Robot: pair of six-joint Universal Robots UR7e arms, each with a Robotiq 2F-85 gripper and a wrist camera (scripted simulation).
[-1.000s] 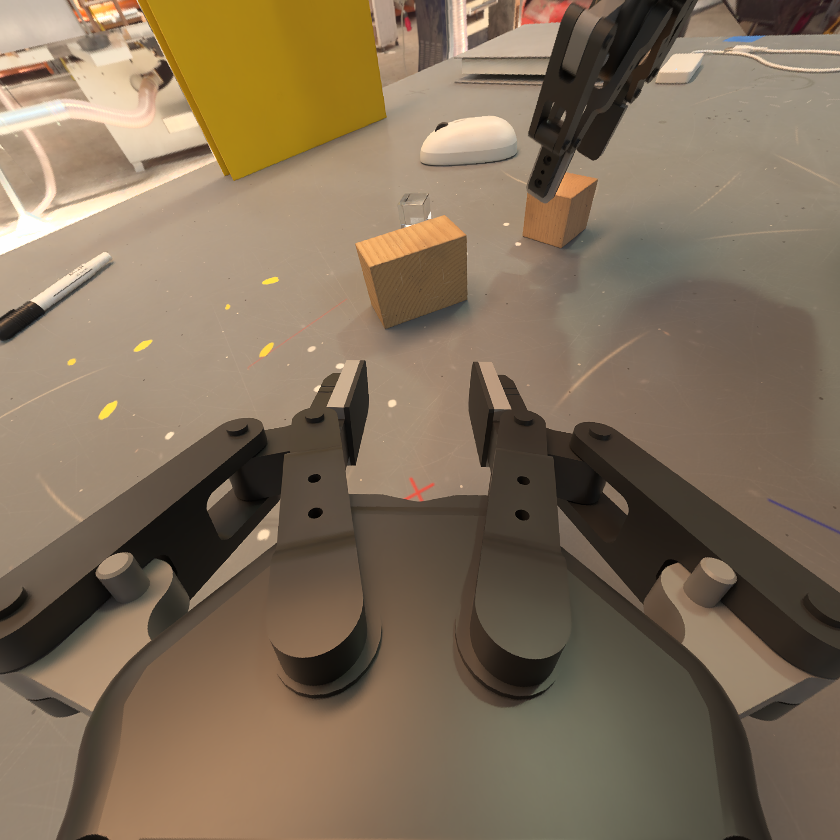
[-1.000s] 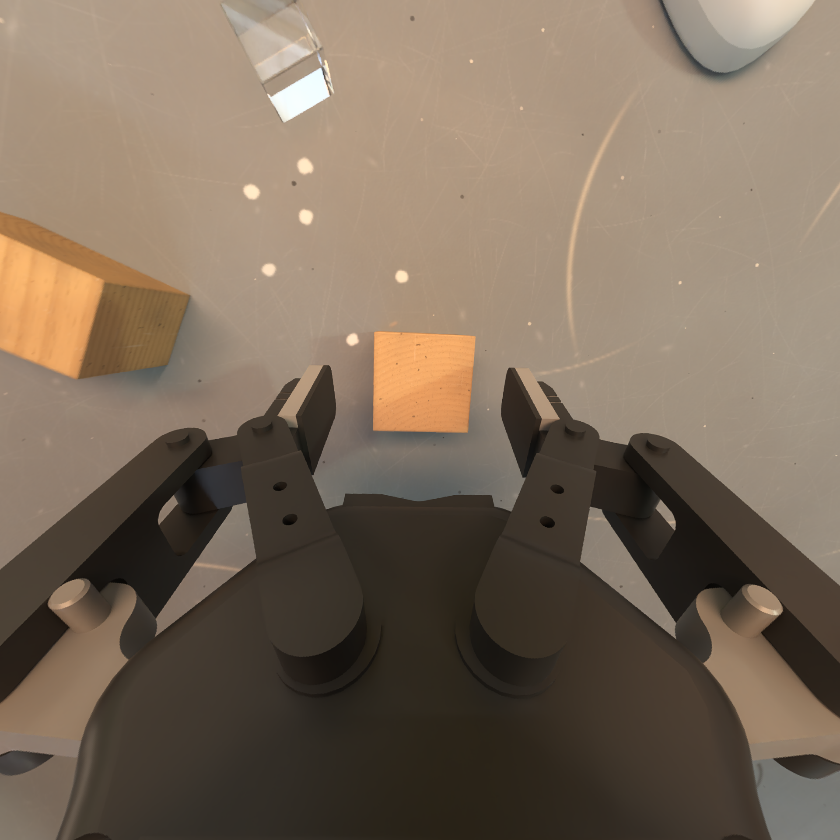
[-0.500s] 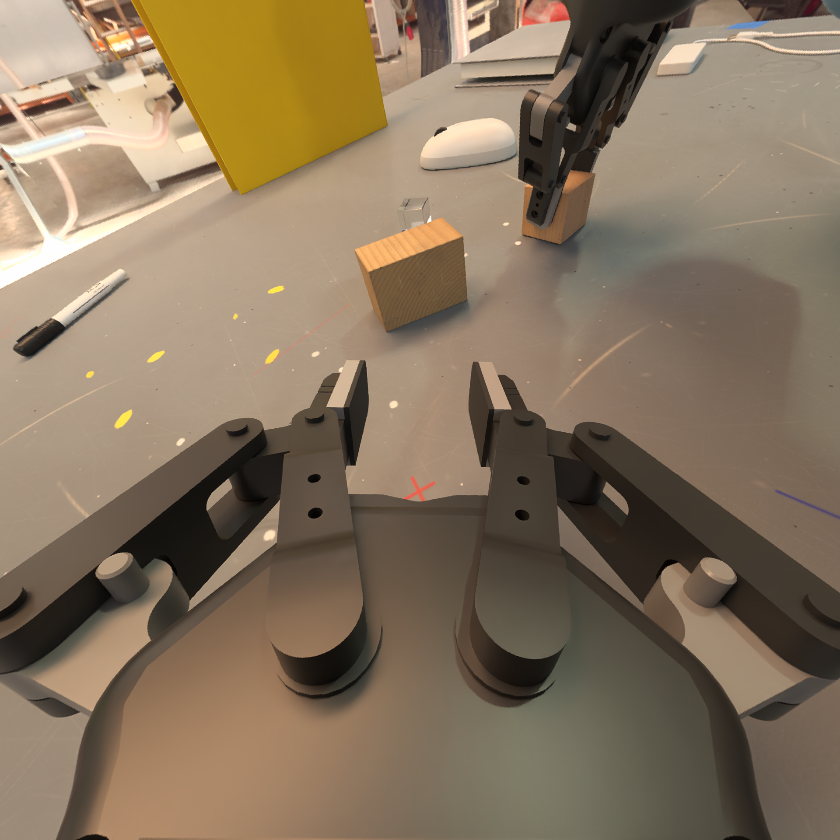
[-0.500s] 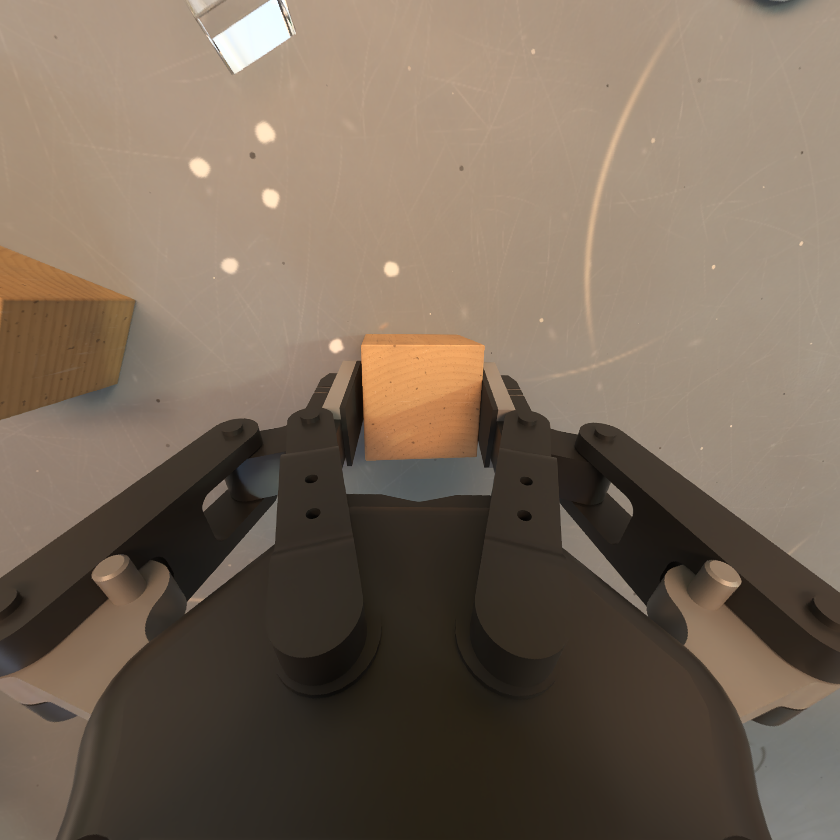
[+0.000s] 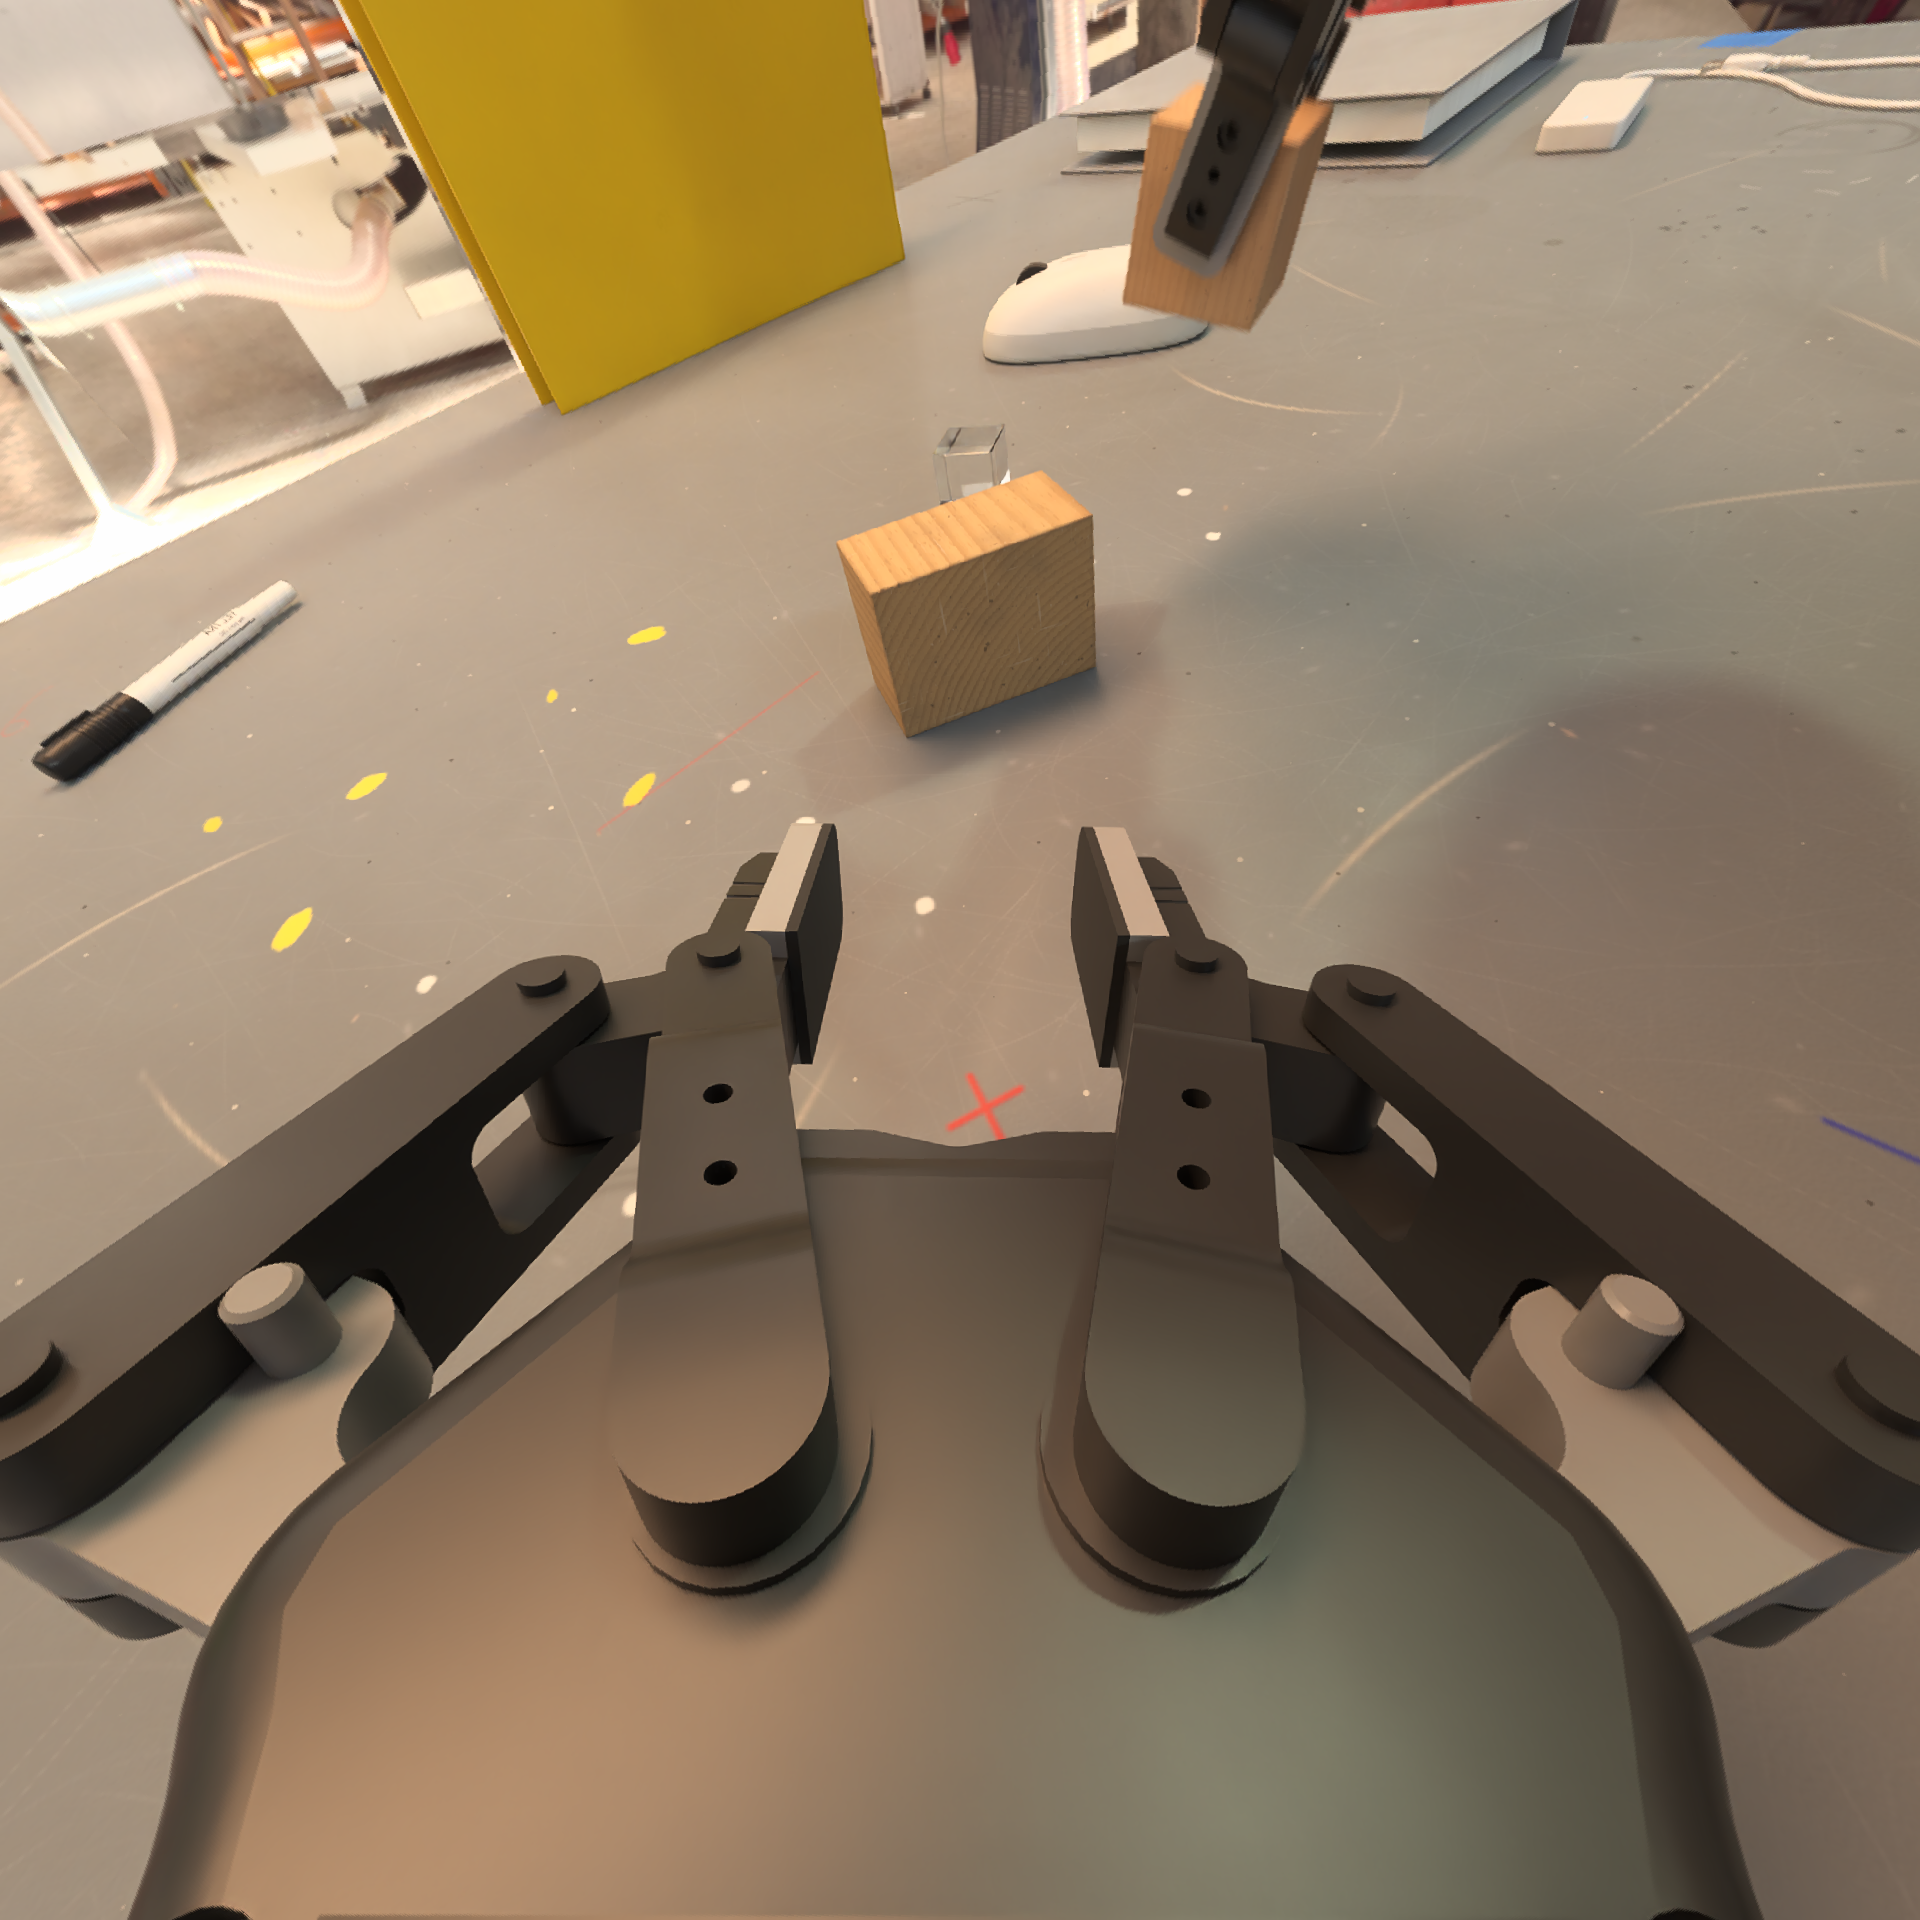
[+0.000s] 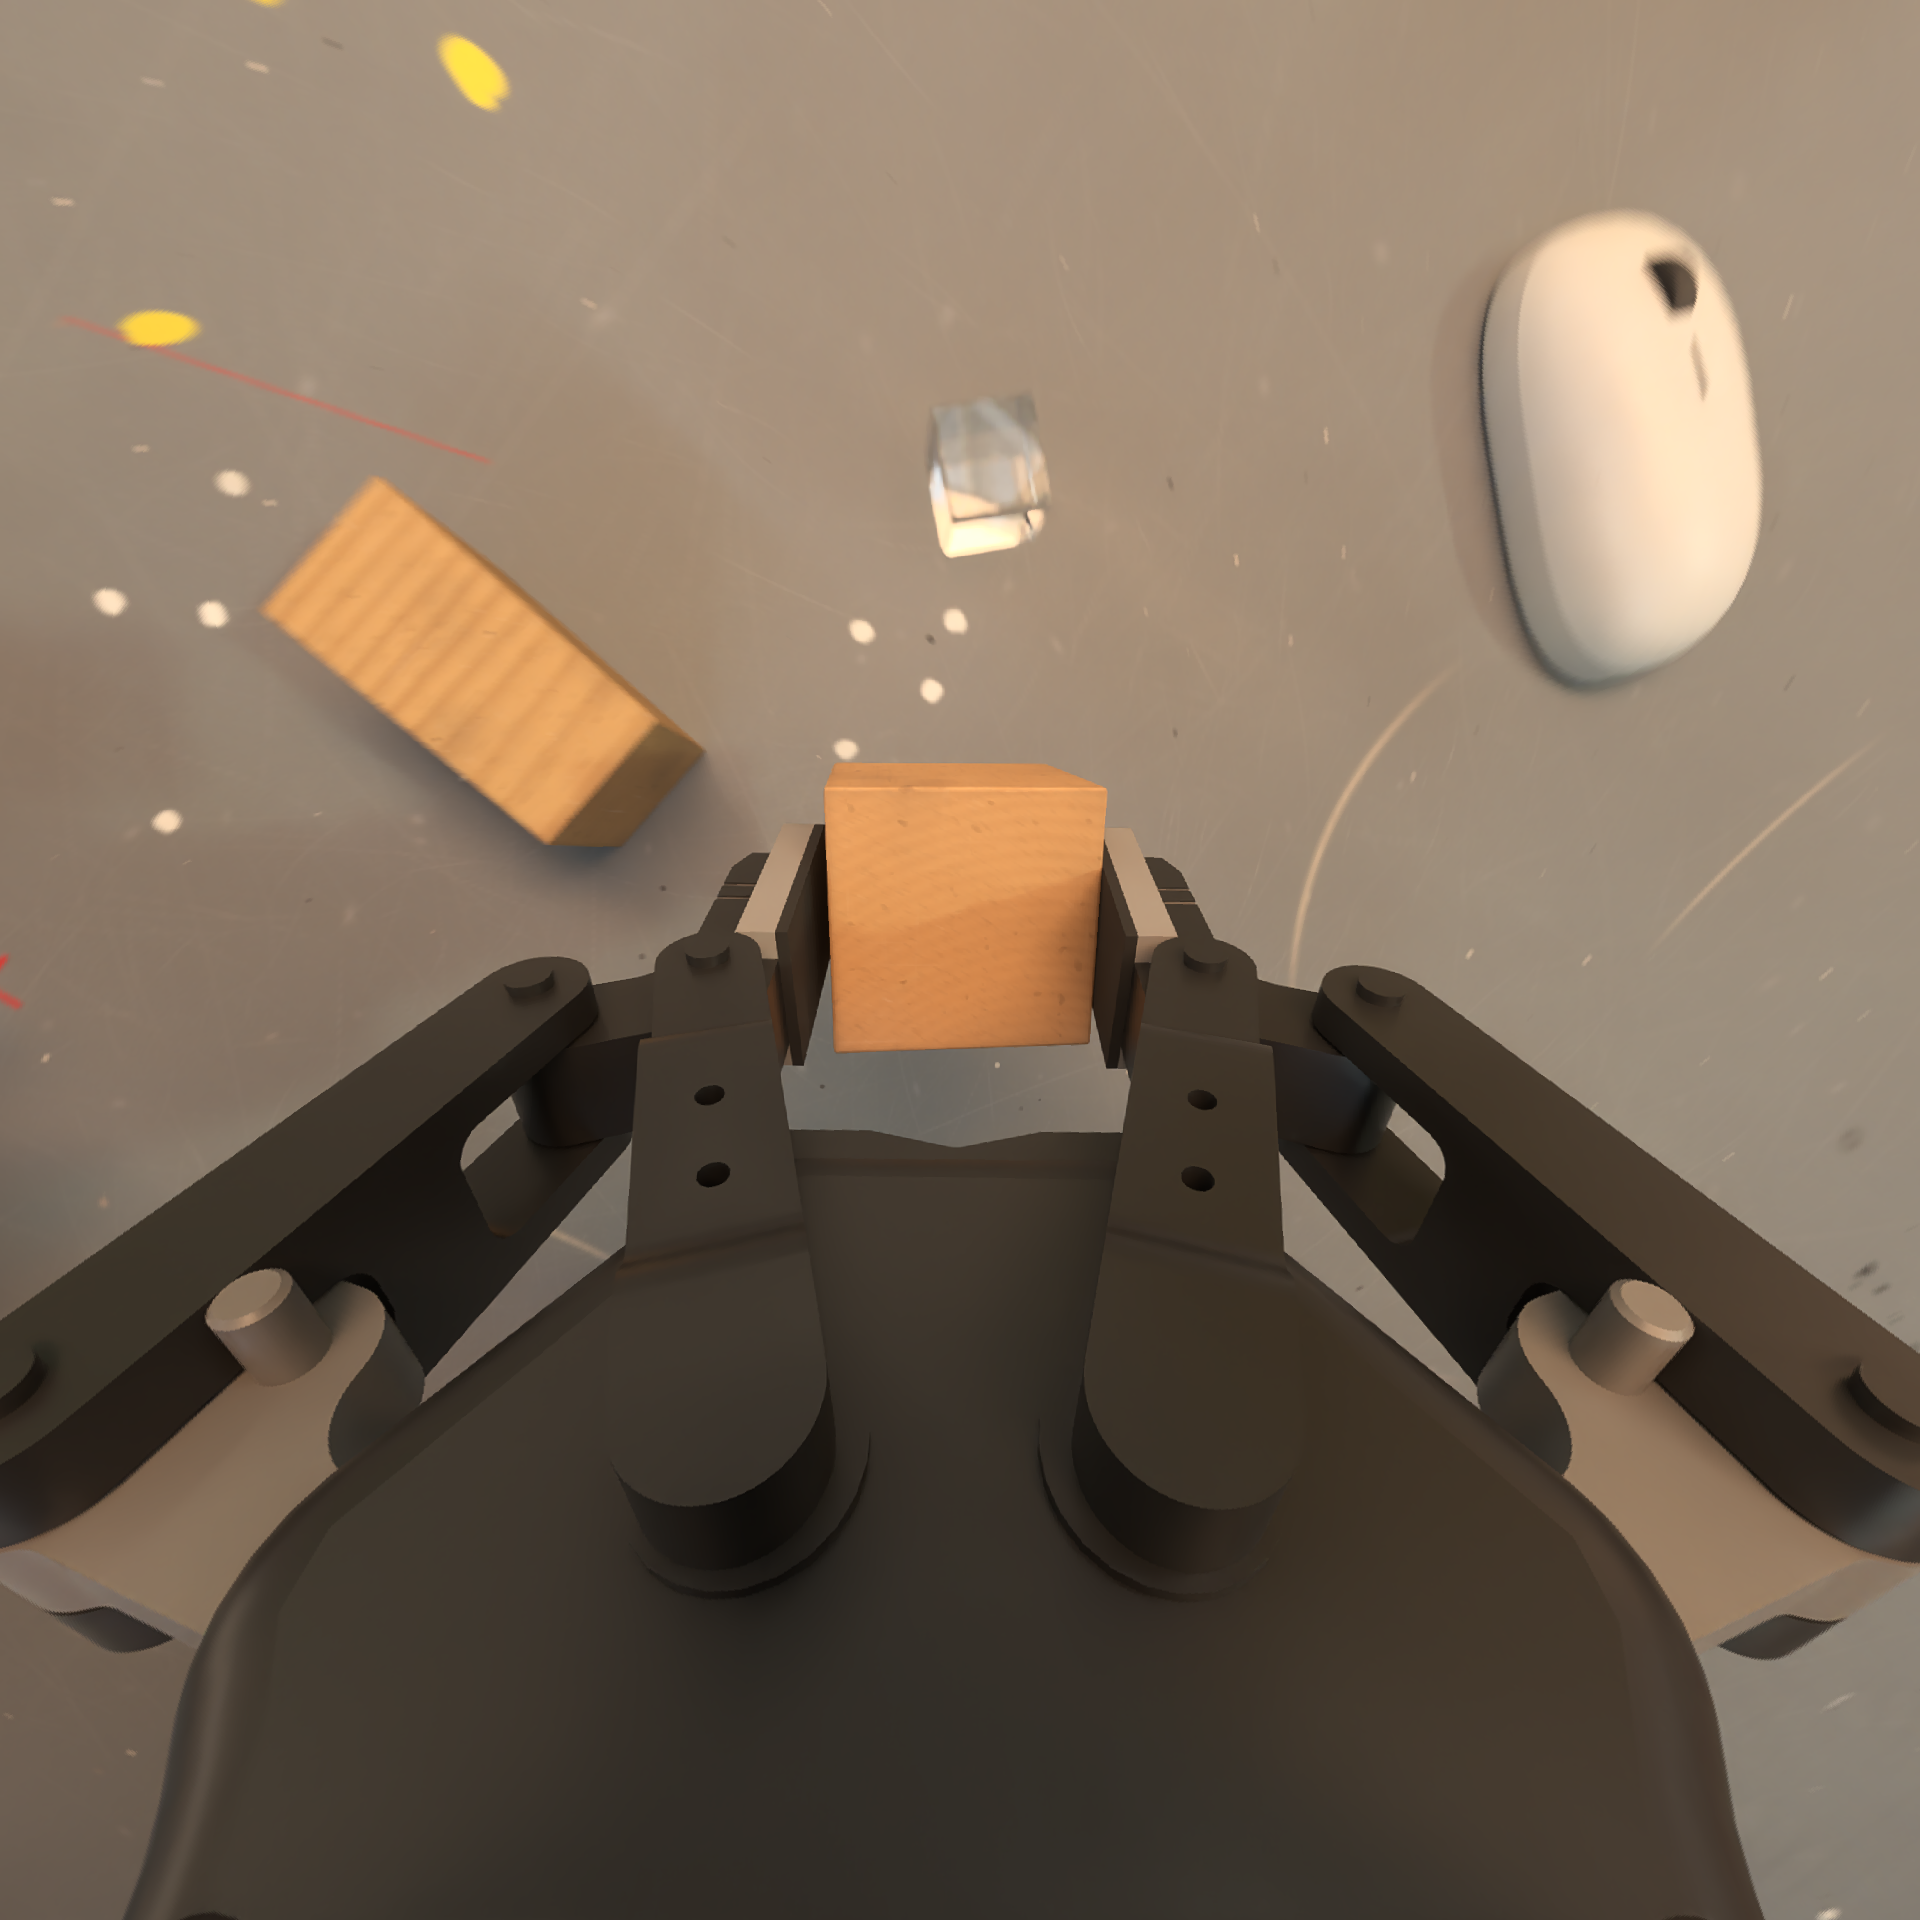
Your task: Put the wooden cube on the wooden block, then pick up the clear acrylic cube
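Note:
My right gripper is shut on the wooden cube and holds it in the air above the grey table. In the left wrist view the cube hangs high at the back right, with one finger of the right gripper across its face. The wooden block stands on the table; in the right wrist view it lies below and to the left of the cube. The clear acrylic cube sits just behind the block and shows ahead in the right wrist view. My left gripper is open and empty, in front of the block.
A white computer mouse lies behind the block, at the right in the right wrist view. A yellow upright panel stands at the back left. A black-capped marker lies at the left. A grey folder lies at the far edge.
My right gripper closed on the wooden cube, then lifted it well above the table. The left gripper has stayed open and drawn back slightly.

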